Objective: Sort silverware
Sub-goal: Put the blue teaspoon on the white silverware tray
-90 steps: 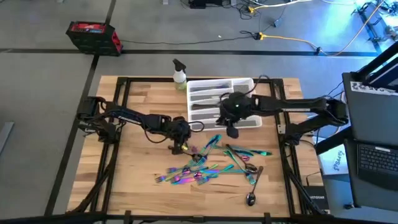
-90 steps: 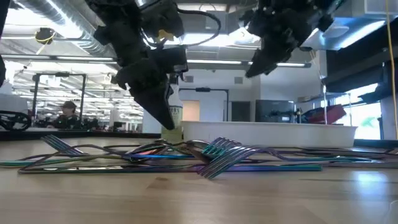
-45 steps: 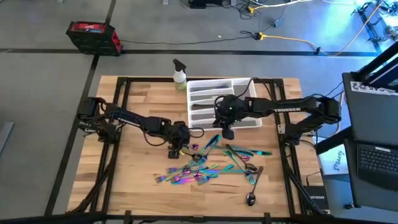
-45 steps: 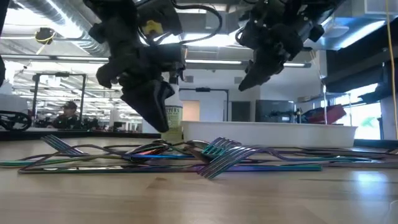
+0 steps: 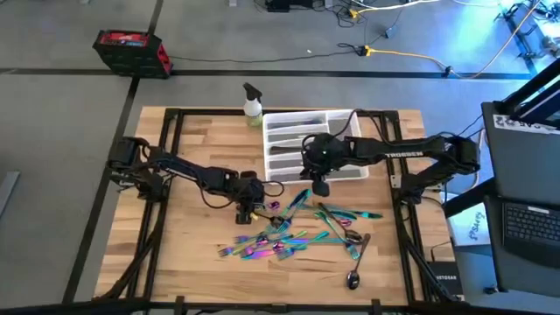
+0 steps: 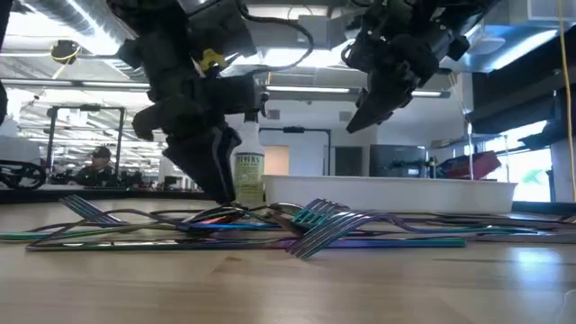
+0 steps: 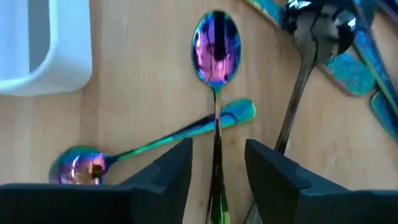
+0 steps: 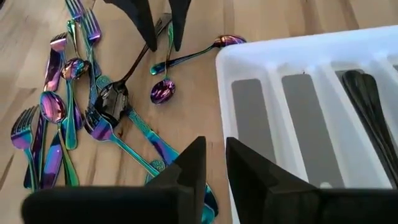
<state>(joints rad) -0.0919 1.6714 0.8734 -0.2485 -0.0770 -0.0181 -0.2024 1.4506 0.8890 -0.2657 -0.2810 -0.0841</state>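
Iridescent silverware [image 5: 297, 232] lies in a loose heap on the wooden table, near the white tray [image 5: 350, 118]. My left gripper [image 5: 248, 213] is low over the heap's left end, open. Its fingers [image 7: 177, 171] stand on either side of the handle [image 7: 216, 146] of a purple-bowled spoon [image 7: 216, 46] without touching it. That handle lies across a second, teal-handled spoon [image 7: 155, 146]. A dark spoon [image 7: 311, 37] lies beside them. My right gripper [image 5: 319, 186] hangs above the tray's near edge, narrowly open, nothing between its fingers [image 8: 193, 168].
A spray bottle [image 5: 253, 105] stands at the tray's far left corner. Dark utensils [image 8: 367, 99] lie in one tray compartment; the other compartments [image 8: 249, 118] in view show bare. A single dark spoon [image 5: 353, 280] lies apart toward the near right. Black rails run along the table's edges.
My left gripper has come down toward the table and shifted slightly toward the left edge, ending over the spoon's handle. My right gripper has moved a little toward the table's left, then stayed. The silverware has not moved.
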